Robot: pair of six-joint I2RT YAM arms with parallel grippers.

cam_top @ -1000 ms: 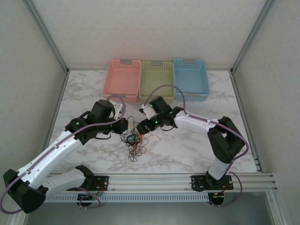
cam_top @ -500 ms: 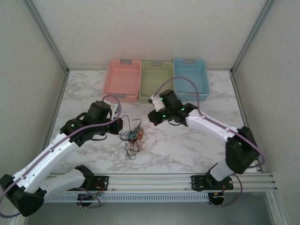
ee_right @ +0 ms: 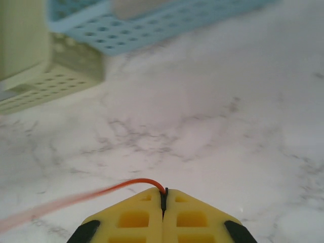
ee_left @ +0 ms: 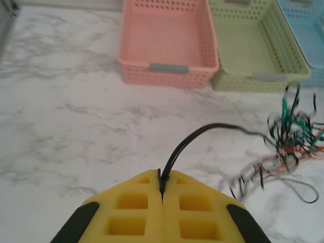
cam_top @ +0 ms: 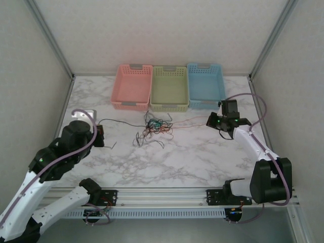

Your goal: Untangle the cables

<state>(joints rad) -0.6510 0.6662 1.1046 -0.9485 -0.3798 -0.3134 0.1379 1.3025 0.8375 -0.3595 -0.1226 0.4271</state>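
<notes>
A tangle of thin black, red and green cables (cam_top: pixel 156 126) lies mid-table, in front of the green basket; it also sits at the right of the left wrist view (ee_left: pixel 291 132). My left gripper (cam_top: pixel 100 135) is at the left of the table, shut on a black cable (ee_left: pixel 202 135) that runs right into the tangle. The yellow fingers (ee_left: pixel 129 205) pinch its end. My right gripper (cam_top: pixel 211 121) is at the right, shut on a red cable (ee_right: pixel 119 188) stretched left toward the tangle (cam_top: pixel 190 121).
Three baskets stand in a row at the back: pink (cam_top: pixel 132 104), green (cam_top: pixel 169 106) and blue (cam_top: pixel 206 104). Bare marble table (cam_top: pixel 192 152) lies in front of the tangle. Metal frame posts flank both table sides.
Both arms have pulled far apart, left arm to the left, right arm to the right. The tangle has been drawn out and shifted back toward the baskets, with a black and a red strand stretched sideways.
</notes>
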